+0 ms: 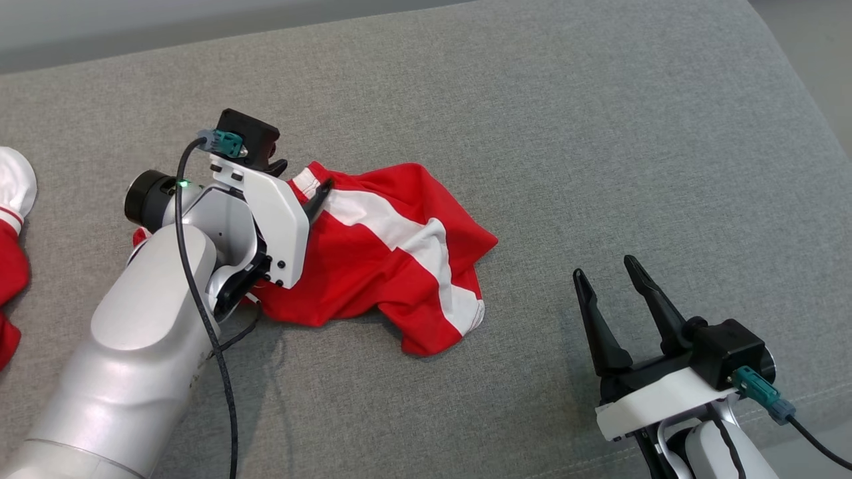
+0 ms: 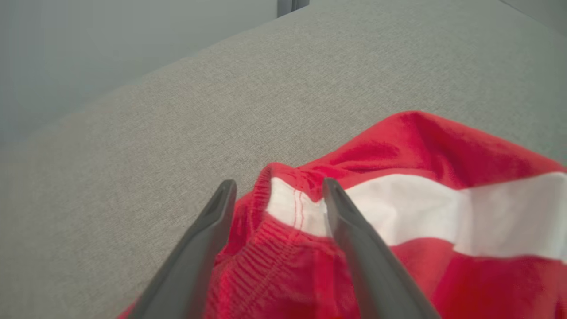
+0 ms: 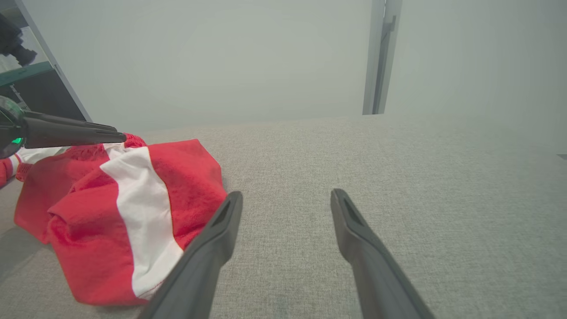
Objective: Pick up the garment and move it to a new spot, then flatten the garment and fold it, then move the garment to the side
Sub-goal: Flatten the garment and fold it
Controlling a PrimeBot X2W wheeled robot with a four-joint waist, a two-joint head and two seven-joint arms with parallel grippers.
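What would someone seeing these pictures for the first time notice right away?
The crumpled red garment with a white stripe jumps out, lying mid-left on the grey fabric surface. Next comes the left gripper, its open fingers on either side of the garment's elastic waistband. The right gripper hovers open at the lower right, apart from the cloth.
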